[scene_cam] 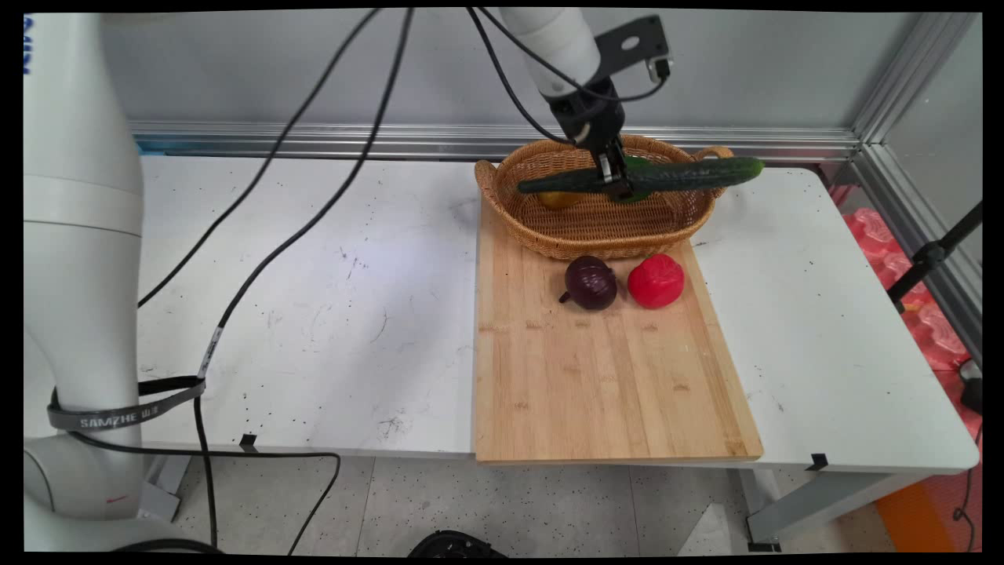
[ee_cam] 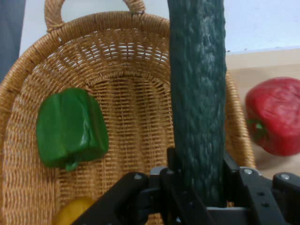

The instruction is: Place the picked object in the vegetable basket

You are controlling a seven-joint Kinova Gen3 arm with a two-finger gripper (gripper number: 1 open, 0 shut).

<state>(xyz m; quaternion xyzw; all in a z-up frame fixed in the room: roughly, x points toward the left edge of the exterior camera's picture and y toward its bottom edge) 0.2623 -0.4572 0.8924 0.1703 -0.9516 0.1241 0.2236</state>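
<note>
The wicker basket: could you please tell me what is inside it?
Inside the wicker basket lie a green pepper and a yellow item, partly hidden. The cucumber, held above by the gripper, covers part of the floor.

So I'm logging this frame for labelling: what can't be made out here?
- Yellow item in the basket: main view, mostly behind the cucumber; hand view, cut by the bottom edge. Its kind is unclear.
- Green pepper: main view, nearly all hidden by the hand and cucumber.
- Cucumber's ends: hand view, cut by the top edge and the hand.
- Purple onion: outside the hand view.
</note>
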